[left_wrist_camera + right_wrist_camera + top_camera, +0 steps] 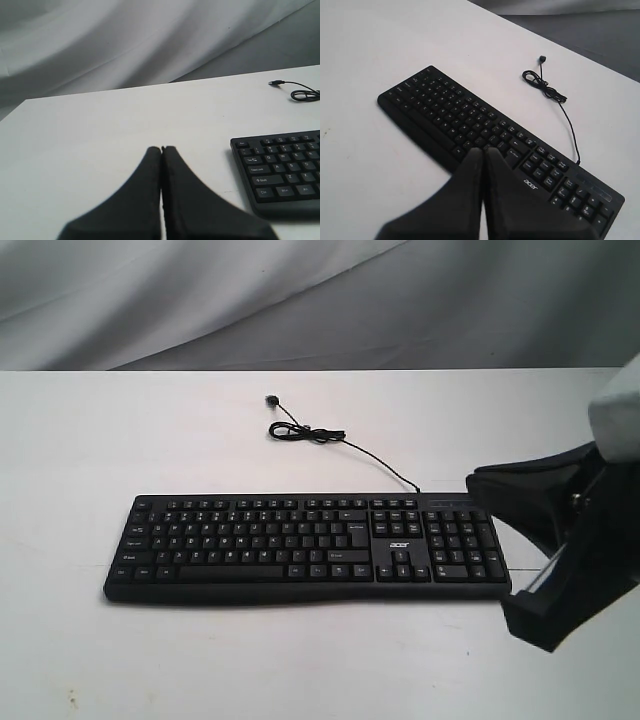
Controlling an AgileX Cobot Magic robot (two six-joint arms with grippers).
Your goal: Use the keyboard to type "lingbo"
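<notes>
Keyboard (300,545) looks light, stiff, may skid: tap keys, no grasp; right gripper (483,150) by its right end closed, left gripper (161,148) closed too.

Work surface: a flat, matte white table (200,660) with a few small dark specks at the lower left of the exterior view. Behind its far edge hangs a grey-white fabric backdrop (300,300) with long diagonal folds. Lighting is even and diffuse.
</notes>
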